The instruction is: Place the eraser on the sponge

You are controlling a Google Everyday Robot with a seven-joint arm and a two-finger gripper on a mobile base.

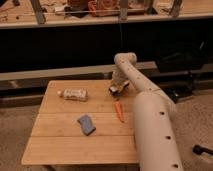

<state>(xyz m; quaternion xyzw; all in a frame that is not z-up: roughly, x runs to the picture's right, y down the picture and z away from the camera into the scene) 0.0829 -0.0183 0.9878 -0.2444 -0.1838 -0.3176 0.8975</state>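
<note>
The sponge (86, 124), a flat blue-grey pad, lies on the wooden table (55, 145) a little left of its middle. My gripper (116, 90) hangs low over the table's far right part, up and to the right of the sponge. A tiny whitish bit with a dark end, which looks like the eraser (112, 91), shows right at the gripper's tip. Whether it is held or lies on the table I cannot tell. The arm (150, 125) reaches in from the lower right and covers the table's right edge.
A pale labelled bottle (74, 94) lies on its side at the far left of the table. A slim orange carrot-like stick (119, 111) lies just below the gripper. Behind the table runs a dark shelf wall; floor lies on both sides.
</note>
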